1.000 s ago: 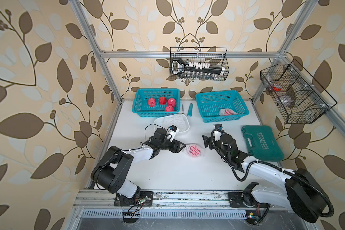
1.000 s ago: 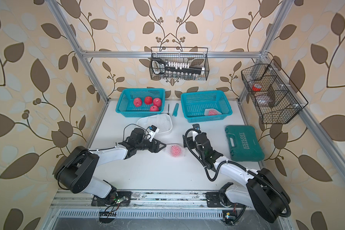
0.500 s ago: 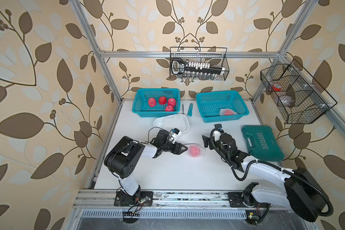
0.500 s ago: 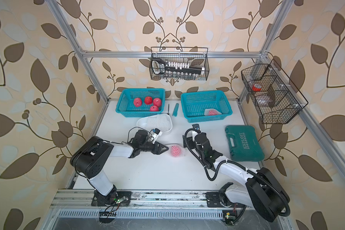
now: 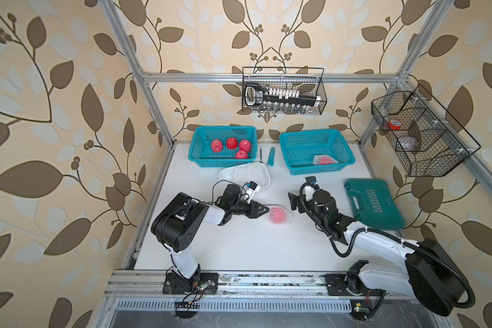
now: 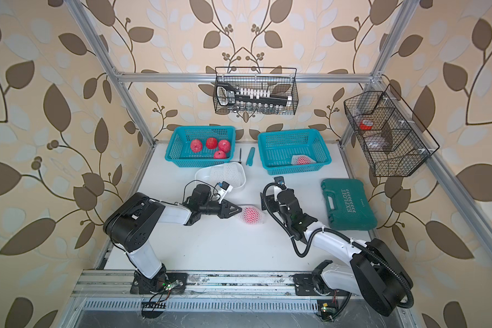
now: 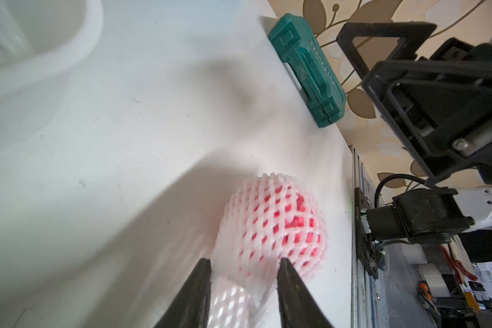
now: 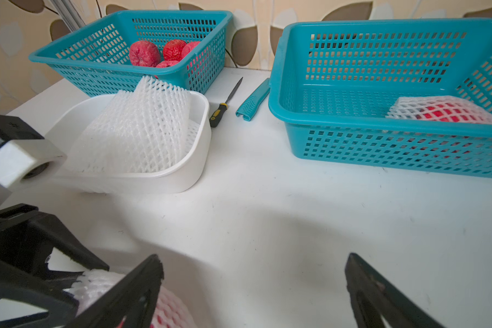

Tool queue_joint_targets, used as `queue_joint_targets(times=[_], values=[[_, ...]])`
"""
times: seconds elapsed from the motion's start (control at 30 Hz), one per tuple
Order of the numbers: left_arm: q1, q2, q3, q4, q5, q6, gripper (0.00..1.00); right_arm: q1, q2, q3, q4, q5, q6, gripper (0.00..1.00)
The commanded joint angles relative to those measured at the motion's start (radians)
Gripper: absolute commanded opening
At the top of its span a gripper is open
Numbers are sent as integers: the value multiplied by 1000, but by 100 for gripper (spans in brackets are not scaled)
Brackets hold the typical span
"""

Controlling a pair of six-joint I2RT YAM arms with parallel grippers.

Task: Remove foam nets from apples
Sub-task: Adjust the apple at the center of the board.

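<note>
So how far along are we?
Done: four bare apples sit in the left basket, empty nets in the white tub. In hand: the left hand straddles the loose net end of the tabletop apple; right hand open beside it. Left: that one, plus the netted apple in the right basket.

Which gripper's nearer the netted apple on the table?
Left. The left gripper straddles the loose end of the foam net; the right gripper hangs open beside the apple, on the opposite side.
</note>
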Motion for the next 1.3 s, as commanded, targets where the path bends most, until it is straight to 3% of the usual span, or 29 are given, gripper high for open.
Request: queue_joint_targets(times=[0.0, 0.2, 0.4, 0.53, 0.67, 0.7, 0.83, 1.1, 1.27], values=[[-14, -3, 1, 49, 31, -12, 41, 2, 4, 28, -8, -7, 12, 100], [-22, -23, -9, 63, 37, -16, 41, 3, 7, 30, -9, -9, 15, 99], [-22, -16, -11, 89, 53, -22, 20, 2, 5, 30, -9, -2, 15, 100], [-22, -5, -21, 138, 67, -48, 17, 3, 5, 32, -14, 2, 14, 99], [-22, -30, -24, 120, 70, -43, 0, 2, 5, 32, -15, 10, 15, 99], [-21, -45, -23, 99, 63, -37, 0, 2, 7, 33, -16, 10, 15, 100], [-22, -129, 5, -73, 36, 25, 0, 3, 10, 35, -17, 9, 15, 99], [-22, -367, 124, -605, -110, 194, 0, 2, 4, 33, -20, 21, 17, 99], [-81, -378, 253, -886, -255, 276, 0, 2, 1, 33, -21, 15, 21, 100]])
